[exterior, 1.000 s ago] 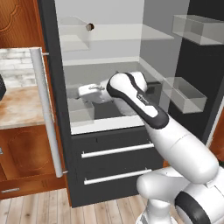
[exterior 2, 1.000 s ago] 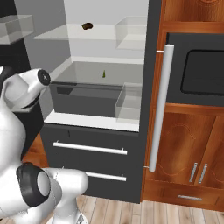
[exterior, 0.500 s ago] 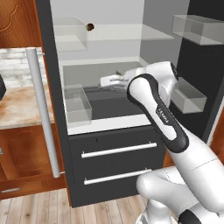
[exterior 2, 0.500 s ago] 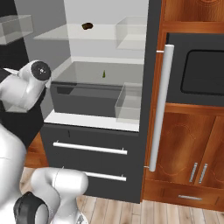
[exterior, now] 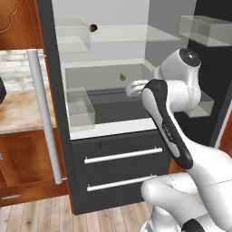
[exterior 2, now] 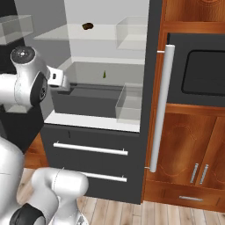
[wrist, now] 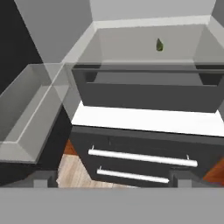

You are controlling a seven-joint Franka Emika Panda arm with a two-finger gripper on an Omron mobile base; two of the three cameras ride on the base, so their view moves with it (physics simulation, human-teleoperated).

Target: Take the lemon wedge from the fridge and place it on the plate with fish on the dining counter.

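The fridge stands open, its pale shelves and two lower drawers on show. The lemon wedge sits alone on the middle shelf toward the back, at about one o'clock from the gripper in the hand view. The gripper hangs in front of the compartment, well apart from the wedge, with its jaws spread wide and nothing between them. On the top shelf, at roughly eleven o'clock from the wedge, lies a dark brown ball, perhaps a nut.
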